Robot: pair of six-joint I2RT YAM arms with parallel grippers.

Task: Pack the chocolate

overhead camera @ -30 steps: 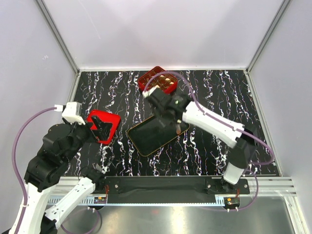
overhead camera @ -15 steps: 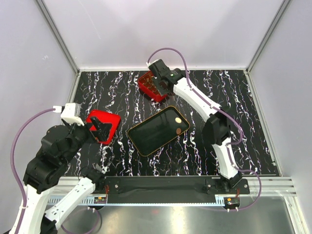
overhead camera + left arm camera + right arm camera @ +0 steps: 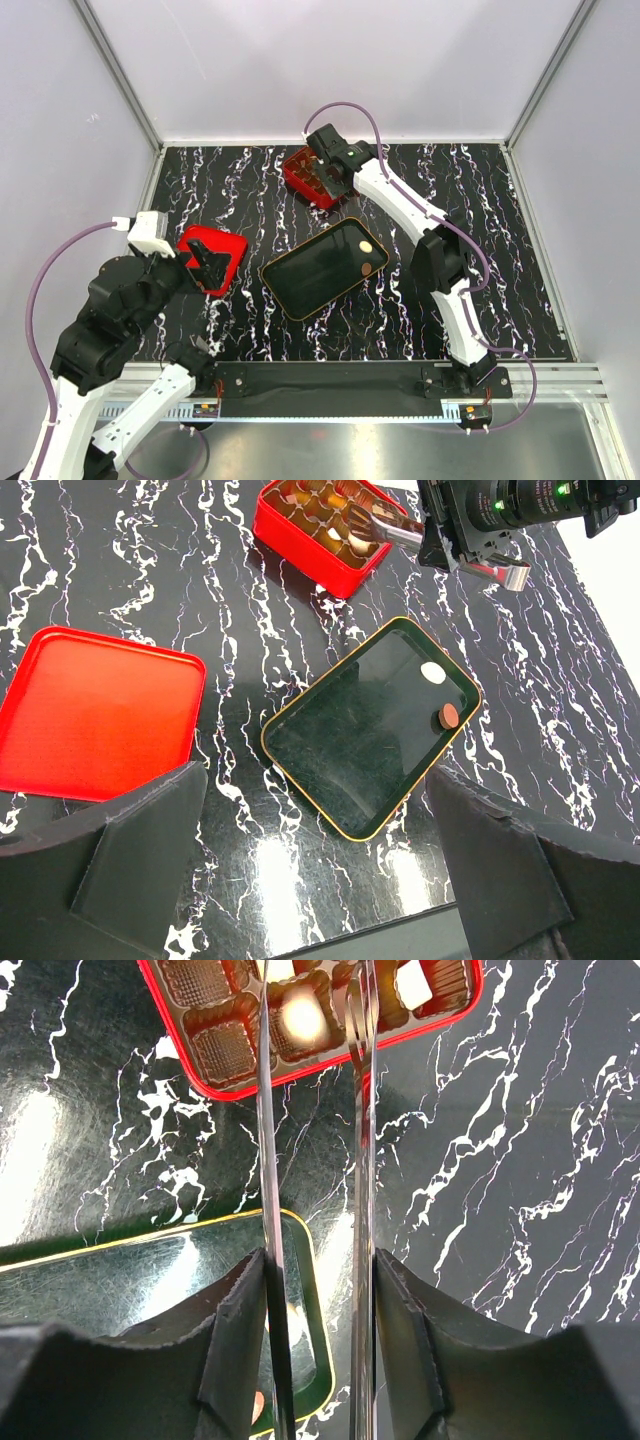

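Two pieces of chocolate lie in the black gold-rimmed tray (image 3: 305,275), one cream (image 3: 366,246) and one brown (image 3: 367,268). They also show in the left wrist view, the cream piece (image 3: 432,672) beside the brown piece (image 3: 450,716). My right gripper (image 3: 335,172) is part open, holding metal tongs (image 3: 362,1110). The tong tips reach into the red gridded box (image 3: 312,178) and straddle a cream chocolate (image 3: 303,1018) in one cell. Another cream piece (image 3: 413,982) sits to its right. My left gripper (image 3: 312,780) hangs open over the table's near left, holding nothing.
A flat red lid (image 3: 95,715) lies on the black marbled table (image 3: 460,190) at the left, under my left gripper (image 3: 208,262). White walls close off the back and both sides.
My right arm swung from over the tray to the red box at the back, leaving the two pieces uncovered in the tray. The tongs have spread slightly. My left arm stayed put.
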